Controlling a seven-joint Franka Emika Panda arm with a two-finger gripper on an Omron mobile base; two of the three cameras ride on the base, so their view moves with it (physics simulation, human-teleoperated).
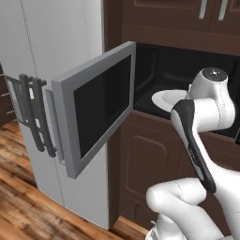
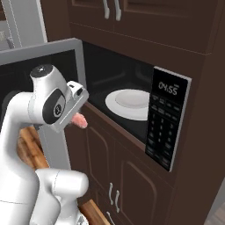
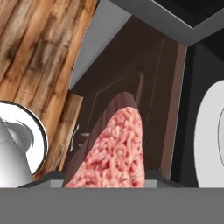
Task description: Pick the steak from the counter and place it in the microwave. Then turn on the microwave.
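Steak is held in the gripper, which is shut on it, and it is carried in the air just in front of the open microwave. It is not inside yet, and it hangs over the brown cupboard doors and the wooden floor.

Trouble can be guessed at from here. Only one end of the meat seems to be pinched, so it could be dropped on the floor if the arm is moved fast. It could also be bumped on the front edge of the microwave if it is carried too low. The open door could be knocked by the arm too.

Inside, a white plate is seen, ready for the meat.

Up close, the steak is seen as a small, flat, pink-red slab with a bumpy top and a darker edge.
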